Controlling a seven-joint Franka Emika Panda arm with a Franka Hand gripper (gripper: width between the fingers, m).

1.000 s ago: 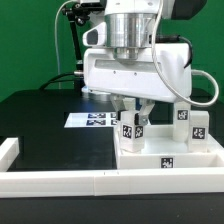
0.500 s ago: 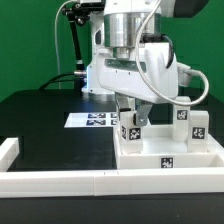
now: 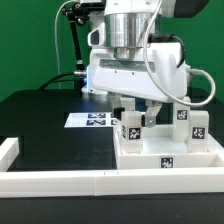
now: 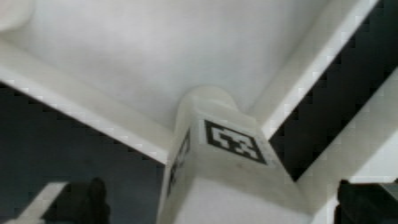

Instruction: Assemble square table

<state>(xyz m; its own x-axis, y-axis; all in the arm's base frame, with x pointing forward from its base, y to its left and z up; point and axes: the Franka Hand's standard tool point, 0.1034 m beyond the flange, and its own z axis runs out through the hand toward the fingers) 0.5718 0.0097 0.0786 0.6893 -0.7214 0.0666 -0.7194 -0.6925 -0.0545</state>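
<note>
i see the gripper (image 3: 131, 108) spread apart above a leg block (image 3: 129, 129) standing in the tabletop (image 3: 170, 157) tray's near left corner.

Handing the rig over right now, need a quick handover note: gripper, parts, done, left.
Gripper: open, straddling the top of one leg block, not clamping it.
Tabletop: on the black table, against the white border rail, toward the exterior view's right.
Legs: four upright on the tabletop, one under the gripper, two others toward the exterior view's right. The fourth leg is partly visible behind the near left one.
Done: near leg stands unaided; how firmly it is seated cannot be told.
Left: confirm remaining legs.
</note>
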